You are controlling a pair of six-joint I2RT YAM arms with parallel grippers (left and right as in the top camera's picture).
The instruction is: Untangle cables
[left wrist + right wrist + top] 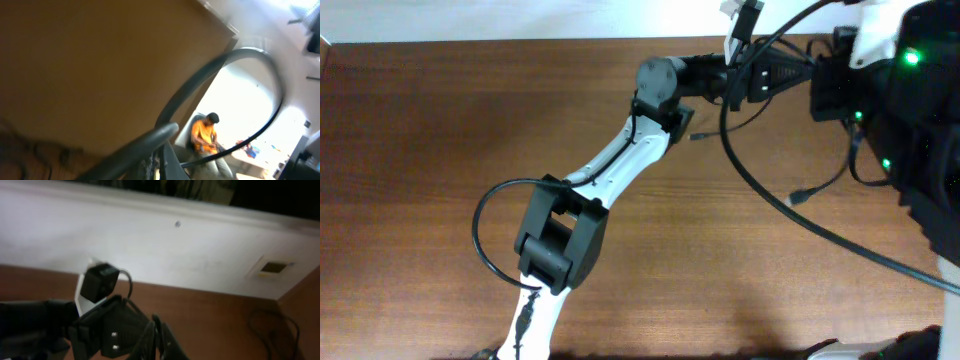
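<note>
A long black cable (760, 180) hangs from the raised grippers near the table's far edge. My left gripper (798, 68) points right, with its fingers (155, 167) close together. The cable (272, 80) arches out from them. My right gripper (822, 78) meets it tip to tip. Its fingers (157, 327) are pressed shut beside the left gripper's black body (107, 327), seemingly on the same cable. A cord end with a plug (800, 197) hangs from the grippers.
A small plug (698, 135) hangs below the left gripper. A faint cord loop (252, 325) lies on the wood at the right. The white wall (165, 255) rises just behind the table's far edge. The right arm's dark wrist (920, 110) fills the upper right side.
</note>
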